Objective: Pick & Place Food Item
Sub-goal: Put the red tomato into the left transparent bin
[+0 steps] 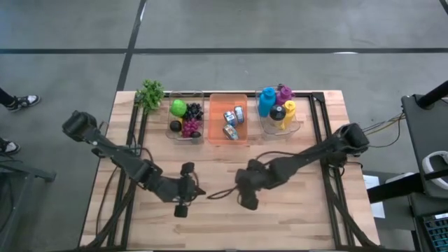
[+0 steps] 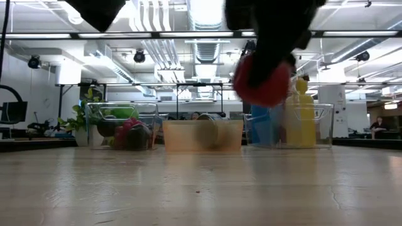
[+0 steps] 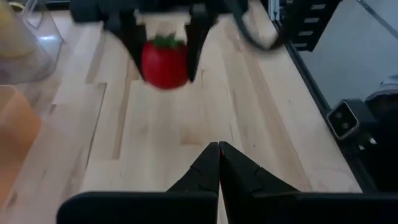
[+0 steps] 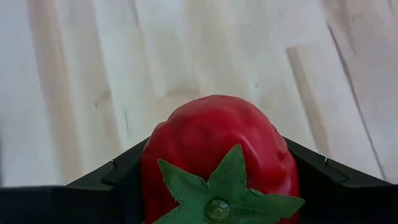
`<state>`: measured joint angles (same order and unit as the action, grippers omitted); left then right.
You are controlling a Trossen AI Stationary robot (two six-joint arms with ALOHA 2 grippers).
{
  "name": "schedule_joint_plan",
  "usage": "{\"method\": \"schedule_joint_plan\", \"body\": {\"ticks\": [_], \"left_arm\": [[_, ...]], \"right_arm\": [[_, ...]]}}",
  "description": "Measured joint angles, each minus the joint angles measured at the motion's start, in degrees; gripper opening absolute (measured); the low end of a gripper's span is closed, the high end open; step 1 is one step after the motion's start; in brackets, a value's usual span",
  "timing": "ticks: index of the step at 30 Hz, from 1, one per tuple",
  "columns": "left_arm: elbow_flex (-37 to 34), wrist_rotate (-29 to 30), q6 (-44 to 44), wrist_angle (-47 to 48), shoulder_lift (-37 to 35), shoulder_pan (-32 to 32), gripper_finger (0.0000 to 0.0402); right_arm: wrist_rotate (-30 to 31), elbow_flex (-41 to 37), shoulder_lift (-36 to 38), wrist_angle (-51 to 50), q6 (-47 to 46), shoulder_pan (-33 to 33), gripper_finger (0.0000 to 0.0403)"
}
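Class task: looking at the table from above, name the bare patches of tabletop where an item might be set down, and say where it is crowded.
Bare wood lies along the near edge of the table, in front of both arms, and beside the right gripper holding the red tomato. The far edge is crowded: fruit bin, orange bin, bottle bin.

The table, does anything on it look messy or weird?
Nothing stands out. The three bins sit in a row, nothing has spilled, and the right tool holds the red tomato above the table.
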<state>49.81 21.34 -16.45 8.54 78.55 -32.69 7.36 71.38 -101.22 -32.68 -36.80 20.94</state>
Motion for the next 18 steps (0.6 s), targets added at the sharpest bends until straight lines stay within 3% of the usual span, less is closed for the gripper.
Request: {"method": "schedule_joint_plan", "body": {"ticks": [5, 18], "left_arm": [[0.0, 3.1, 0.0, 1.1, -1.5, -3.0, 0.0008], [0.0, 3.3, 0.0, 1.8, -2.0, -4.5, 0.0008]], "right_arm": [[-3.3, 6.6, -7.5, 0.2, 6.5, -1.3, 0.0264], [-10.0, 21.5, -22.3, 0.1, 17.4, -2.6, 0.0265]]}}
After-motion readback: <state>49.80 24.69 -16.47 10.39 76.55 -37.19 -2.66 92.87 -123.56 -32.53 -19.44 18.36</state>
